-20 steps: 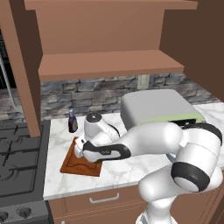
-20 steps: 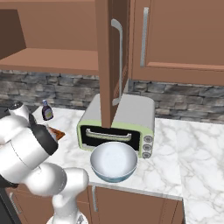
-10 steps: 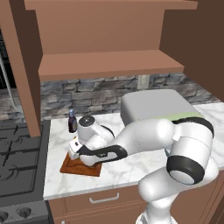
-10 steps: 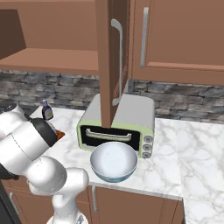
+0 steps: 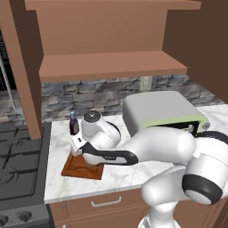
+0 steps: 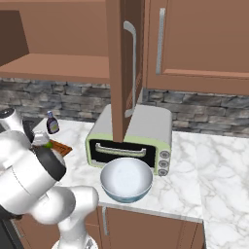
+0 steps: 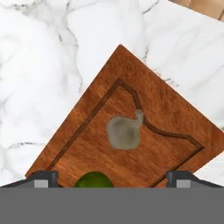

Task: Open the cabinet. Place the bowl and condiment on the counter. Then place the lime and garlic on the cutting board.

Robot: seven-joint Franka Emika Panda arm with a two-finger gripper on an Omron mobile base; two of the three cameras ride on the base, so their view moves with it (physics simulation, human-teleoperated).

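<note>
- The counter [image 5: 118, 176] is white marble with grey veins, backed by a grey stone wall; a black stove top [image 5: 18, 171] lies at its 9 o'clock end in the left base view.
- The cabinet [image 6: 121, 63] above stands open, its door edge-on in the right base view, one bare shelf inside.
- The cutting board [image 7: 127, 131] lies flat on the marble near the stove, set cornerwise in the hand view.
- The garlic [image 7: 124, 132] rests near the board's middle, inside the groove; the lime [image 7: 92, 180] sits on the board at 6 o'clock, half cut off by the frame edge.
- The gripper [image 7: 112, 178] hovers over the board, jaws spread wide and holding nothing; the lime lies between the tips.
- The condiment [image 5: 73, 124] stands upright on the marble at 12 o'clock from the board.
- The right base view adds the bowl [image 6: 126, 179], upright on the counter just in front of a toaster oven [image 6: 131, 138]; the left base view has that oven at 3 o'clock.
</note>
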